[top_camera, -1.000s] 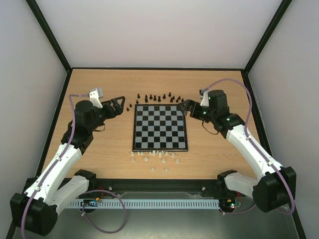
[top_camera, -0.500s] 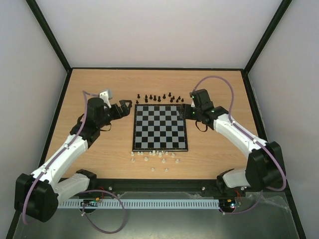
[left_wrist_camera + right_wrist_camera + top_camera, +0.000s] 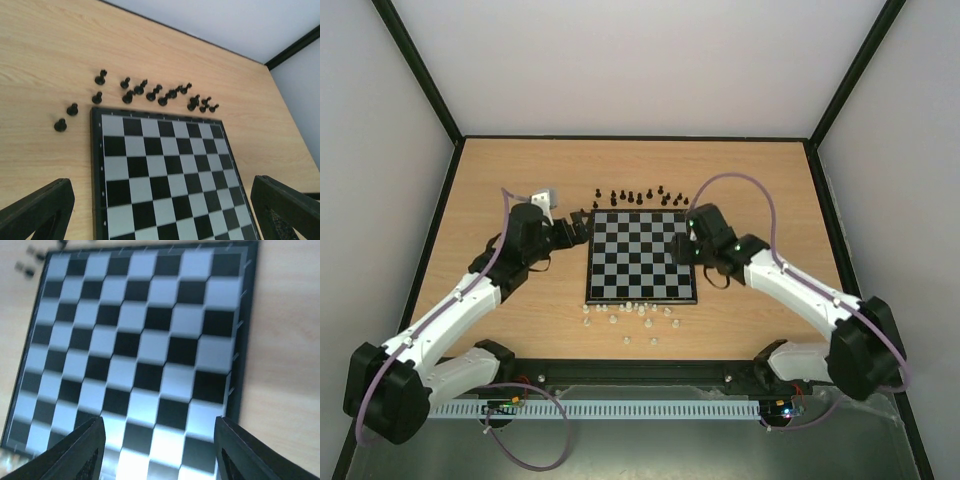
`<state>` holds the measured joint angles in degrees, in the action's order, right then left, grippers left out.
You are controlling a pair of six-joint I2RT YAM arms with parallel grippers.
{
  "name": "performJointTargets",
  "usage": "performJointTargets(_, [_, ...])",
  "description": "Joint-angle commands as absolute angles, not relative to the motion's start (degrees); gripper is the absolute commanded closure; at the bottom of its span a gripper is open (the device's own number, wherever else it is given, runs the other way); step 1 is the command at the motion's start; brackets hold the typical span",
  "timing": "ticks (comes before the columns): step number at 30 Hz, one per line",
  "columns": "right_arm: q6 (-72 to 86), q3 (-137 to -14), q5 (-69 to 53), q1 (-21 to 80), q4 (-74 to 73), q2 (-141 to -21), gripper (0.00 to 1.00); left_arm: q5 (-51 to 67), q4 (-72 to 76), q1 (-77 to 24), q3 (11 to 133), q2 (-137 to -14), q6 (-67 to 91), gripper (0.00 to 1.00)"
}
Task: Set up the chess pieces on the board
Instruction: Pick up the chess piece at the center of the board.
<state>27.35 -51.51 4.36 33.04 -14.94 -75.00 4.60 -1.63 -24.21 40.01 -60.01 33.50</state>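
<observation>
Both arms have swung inward. The left claw (image 3: 578, 228), earlier well out over bare wood, now hangs at the far left corner of the flat square chessboard with black and silver-grey checks (image 3: 640, 258). The right claw (image 3: 684, 248) has come from beyond the far right corner to above the board's right edge.

The left claw is spread wide and empty. The right claw is also parted, with nothing between its fingers.

No piece stands on the board yet. The small black chess figures (image 3: 632, 196) stand scattered on the light wooden worktop (image 3: 520, 300) just beyond the far edge. The small cream chess figures (image 3: 630, 312) sit just off the near edge.

Such figures look light, rigid and easy to tip. I would pinch one gently from above, around its narrow waist.
</observation>
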Motion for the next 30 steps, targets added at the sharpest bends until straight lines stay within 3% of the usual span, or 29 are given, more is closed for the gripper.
performJointTargets(1, [32.8,-44.4,5.9,41.0,-19.3,-68.6,0.40,3.3,-5.0,-27.3,37.1,-57.0,33.4,0.01])
performJointTargets(9, [39.7,-37.0,7.8,53.8,-20.0,-65.5,0.51,1.6,-11.2,-31.5,29.8,-46.4,35.8,0.00])
performJointTargets(16, [38.6,-36.8,8.5,57.4,-19.5,-70.0,0.62,0.8,-12.6,-33.8,25.5,-38.2,36.2,0.00])
performJointTargets(23, [39.1,-36.5,9.9,59.4,-20.3,-72.4,0.72,1.4,-13.4,-35.3,25.7,-41.2,37.0,0.01])
performJointTargets(30, [39.7,-34.7,10.1,59.9,-19.1,-73.2,0.73,1.1,-10.7,-35.8,24.6,-44.7,38.0,0.00])
